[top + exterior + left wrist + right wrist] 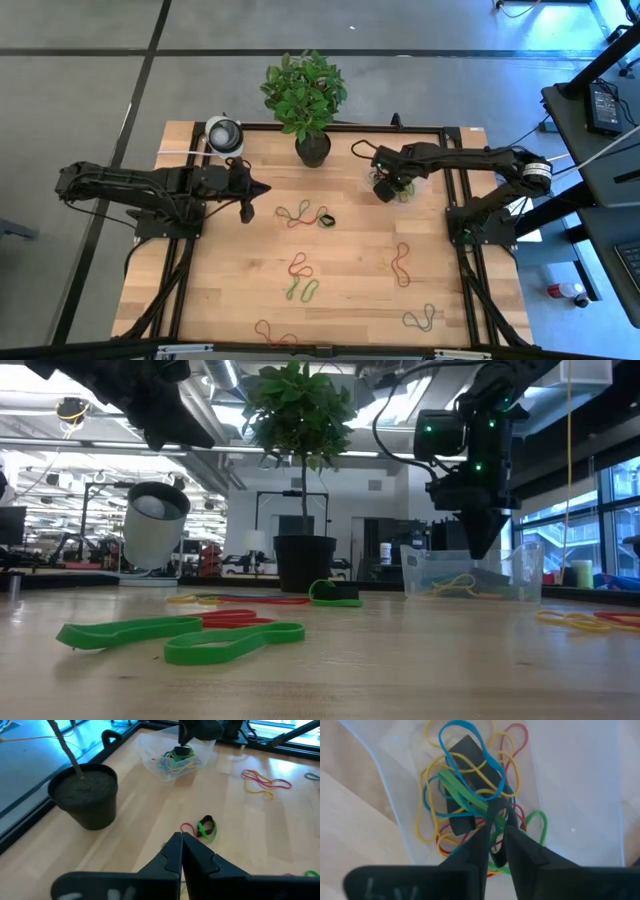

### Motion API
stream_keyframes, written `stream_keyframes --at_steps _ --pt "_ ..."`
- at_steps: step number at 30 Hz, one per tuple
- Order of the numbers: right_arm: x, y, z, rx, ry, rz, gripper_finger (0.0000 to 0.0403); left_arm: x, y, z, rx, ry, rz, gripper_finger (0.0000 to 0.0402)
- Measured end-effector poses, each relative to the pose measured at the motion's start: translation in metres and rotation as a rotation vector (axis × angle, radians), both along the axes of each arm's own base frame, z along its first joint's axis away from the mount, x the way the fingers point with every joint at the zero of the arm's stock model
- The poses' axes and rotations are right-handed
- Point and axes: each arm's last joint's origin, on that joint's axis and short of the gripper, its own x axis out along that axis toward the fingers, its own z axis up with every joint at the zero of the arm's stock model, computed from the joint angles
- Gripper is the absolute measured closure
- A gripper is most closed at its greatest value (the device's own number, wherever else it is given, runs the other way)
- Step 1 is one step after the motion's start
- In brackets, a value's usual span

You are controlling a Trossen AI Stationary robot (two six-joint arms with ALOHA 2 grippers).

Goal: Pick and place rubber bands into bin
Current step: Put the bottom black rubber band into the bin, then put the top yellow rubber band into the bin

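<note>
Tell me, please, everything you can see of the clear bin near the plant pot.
The bin is a small, shallow container of clear plastic with rounded corners, sitting flat on the wooden table to the right of the plant pot. It holds a tangle of rubber bands in yellow, blue, green and red. The right gripper hangs over it.

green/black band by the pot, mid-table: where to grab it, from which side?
Take the green-and-black band from straight above, claw fingers straddling its green loop. It stands up off the table, bunched into a small clump, so a claw from above finds a loop to catch. The closed left claw is the nearer one.
</note>
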Motion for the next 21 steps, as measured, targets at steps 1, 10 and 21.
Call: stream_keyframes --at_steps 1,10,21 --pt "0.0 0.0 0.0 0.0 0.001 0.004 0.0332 0.0 0.0 0.0 0.002 0.0 0.005 0.04" --pt "-0.008 0.003 0.017 -0.012 -0.079 -0.099 0.0303 0.0 0.001 0.0 0.042 0.01 0.006 0.0398" --pt "-0.022 0.049 0.077 -0.096 -0.508 -0.169 0.0387 0.002 0.002 -0.001 0.135 0.047 -0.023 0.0366"
